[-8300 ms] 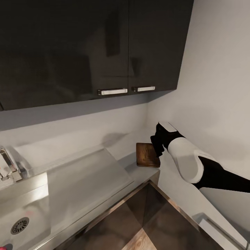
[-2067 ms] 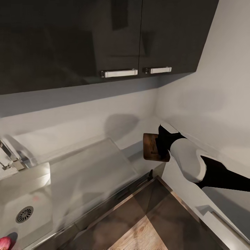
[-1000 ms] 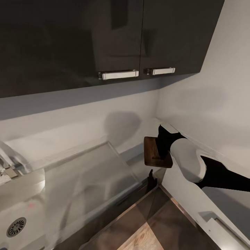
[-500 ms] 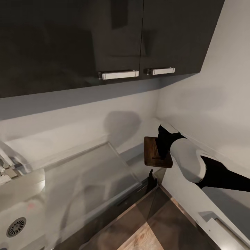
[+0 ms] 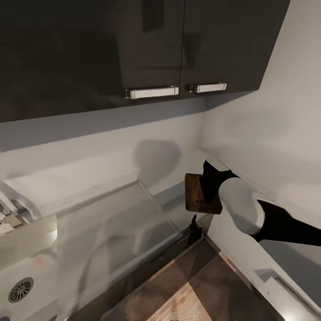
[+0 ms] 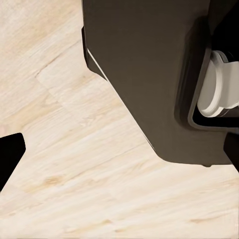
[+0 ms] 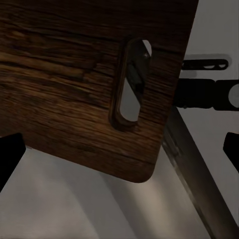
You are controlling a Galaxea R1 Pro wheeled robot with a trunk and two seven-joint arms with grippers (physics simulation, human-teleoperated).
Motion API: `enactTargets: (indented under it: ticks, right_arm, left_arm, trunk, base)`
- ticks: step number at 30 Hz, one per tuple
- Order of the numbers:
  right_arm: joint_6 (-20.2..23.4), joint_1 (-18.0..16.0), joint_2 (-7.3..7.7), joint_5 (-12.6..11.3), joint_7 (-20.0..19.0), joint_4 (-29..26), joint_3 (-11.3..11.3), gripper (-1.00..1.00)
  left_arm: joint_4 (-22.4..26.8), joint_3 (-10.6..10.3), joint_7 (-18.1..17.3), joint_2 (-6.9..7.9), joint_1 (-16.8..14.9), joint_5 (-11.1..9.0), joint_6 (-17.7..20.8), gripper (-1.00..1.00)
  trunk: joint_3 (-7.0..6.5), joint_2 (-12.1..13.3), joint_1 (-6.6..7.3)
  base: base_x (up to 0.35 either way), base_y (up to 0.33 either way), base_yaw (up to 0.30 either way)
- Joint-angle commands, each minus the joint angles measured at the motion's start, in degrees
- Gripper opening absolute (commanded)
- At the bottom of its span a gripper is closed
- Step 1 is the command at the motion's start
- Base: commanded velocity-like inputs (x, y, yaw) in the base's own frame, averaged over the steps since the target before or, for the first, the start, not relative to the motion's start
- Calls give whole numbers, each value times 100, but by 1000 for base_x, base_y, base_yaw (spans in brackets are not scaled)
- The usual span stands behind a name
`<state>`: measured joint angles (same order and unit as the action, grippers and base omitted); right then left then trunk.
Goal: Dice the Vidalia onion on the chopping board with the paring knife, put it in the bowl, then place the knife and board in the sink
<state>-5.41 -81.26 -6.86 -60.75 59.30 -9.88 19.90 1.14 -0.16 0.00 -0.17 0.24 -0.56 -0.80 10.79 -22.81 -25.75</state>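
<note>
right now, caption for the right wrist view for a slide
Dark wooden chopping board seen close up, its slot handle near one rounded end, over the grey countertop.

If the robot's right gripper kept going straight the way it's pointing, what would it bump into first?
Most likely the chopping board. In the right wrist view the right gripper looks straight at the board's wooden face and slot handle. How close it is cannot be told.
</note>
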Motion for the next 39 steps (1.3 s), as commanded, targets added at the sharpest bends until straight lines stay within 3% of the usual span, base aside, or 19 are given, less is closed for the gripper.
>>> enactTargets:
  ticks: [1, 17, 25, 39]
  right_arm:
    - [-56, 0, 0, -60, 11, -6, -35, 100]
    - [-81, 2, 0, -40, 80, -6, -40, 100]
    - [-138, -1, 0, -33, 512, -6, -26, 100]
    - [-139, 0, 0, -28, 513, -6, -23, 100]
  left_arm:
    - [9, -2, 0, 0, 2, -6, -8, 100]
    - [11, -2, 0, 0, 2, -6, -8, 100]
    - [9, 2, 0, 0, 3, -6, -8, 100]
    - [11, 3, 0, 0, 2, -6, -8, 100]
  trunk:
    - [19, -11, -3]
    - [162, -11, -3]
    - [172, -11, -3]
    - [260, -11, -3]
  base:
    - [0, 0, 0]
    - [0, 0, 0]
    - [0, 0, 0]
    - [0, 0, 0]
